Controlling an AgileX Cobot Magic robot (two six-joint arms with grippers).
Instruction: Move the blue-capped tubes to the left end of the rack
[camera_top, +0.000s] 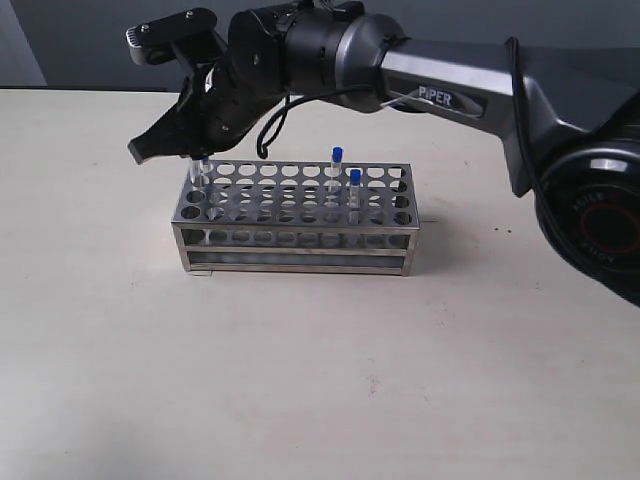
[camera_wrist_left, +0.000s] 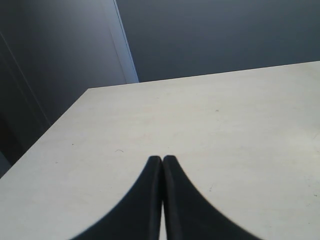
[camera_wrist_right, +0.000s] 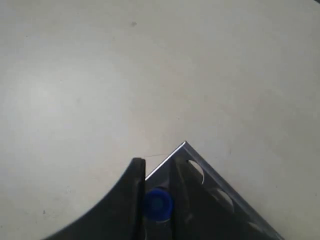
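Pale table (camera_top: 320, 400) fills the exterior view. The rack (camera_top: 300, 215) sits mid-frame with your right tool (camera_top: 150, 148) over its left end, and two blue-capped tubes (camera_top: 337, 155) stand toward its right.

Right wrist view: that tool pinches one blue-capped tube (camera_wrist_right: 157, 204) by the rack's corner. Tilt it and the tube could catch a hole's edge.

Left wrist view: your left tool (camera_wrist_left: 162, 160) is pressed together and empty.

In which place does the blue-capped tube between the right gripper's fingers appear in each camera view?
Exterior view: the blue-capped tube stands at the left end of the rack, under the right gripper.
Left wrist view: not in it; only the table and the shut left gripper show.
Right wrist view: the blue-capped tube shows only its cap, between the right gripper fingers.
Shared landmark: the rack corner, in the exterior and right wrist views.
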